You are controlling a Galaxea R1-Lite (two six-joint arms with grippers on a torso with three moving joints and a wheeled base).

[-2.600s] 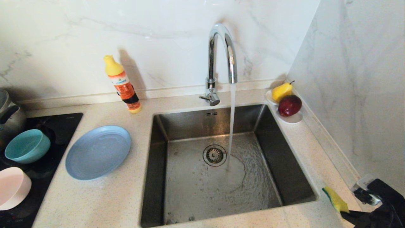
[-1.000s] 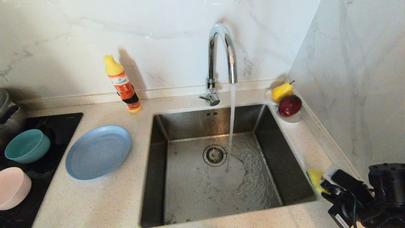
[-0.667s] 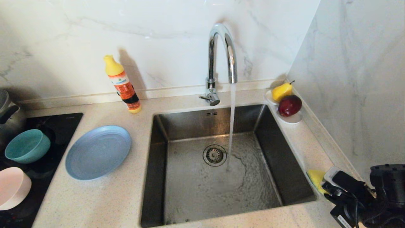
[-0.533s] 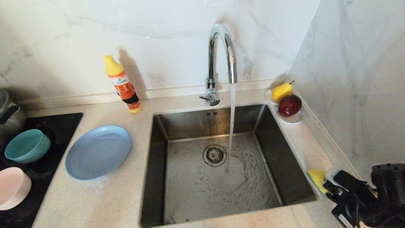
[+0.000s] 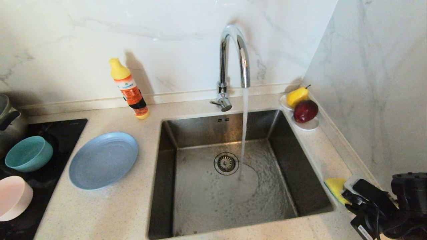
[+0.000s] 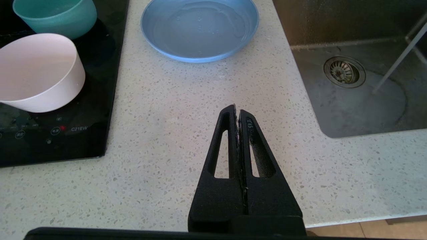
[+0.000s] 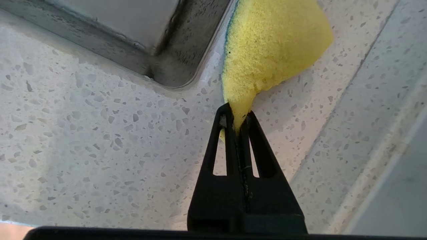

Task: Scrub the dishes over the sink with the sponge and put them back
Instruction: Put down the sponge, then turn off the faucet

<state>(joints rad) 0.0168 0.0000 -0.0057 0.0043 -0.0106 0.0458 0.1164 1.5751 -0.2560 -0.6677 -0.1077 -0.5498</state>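
My right gripper (image 7: pixel 237 115) is shut on a pinched corner of the yellow sponge (image 7: pixel 270 50). It holds the sponge (image 5: pixel 335 188) just above the counter by the near right corner of the steel sink (image 5: pixel 161 186). Left of the sink lies the grey-blue plate (image 5: pixel 103 160), with the teal bowl (image 5: pixel 29 153) and the pink bowl (image 5: pixel 13 198) on the black cooktop (image 5: pixel 66 128). My left gripper (image 6: pixel 237 109) is shut and empty over the counter, short of the plate (image 6: pixel 199 29) and the two bowls (image 6: pixel 38 71).
The tap (image 5: pixel 233 56) runs a stream of water into the basin beside the drain strainer (image 5: pixel 226 163). A detergent bottle (image 5: pixel 128 88) stands behind the plate. A white dish (image 5: pixel 308 125) with pear and apple sits at the back right. The marble wall is close on the right.
The right arm moved down and carried the sponge a little farther back along the counter beside the sink. Over the last second it only crept slightly right.
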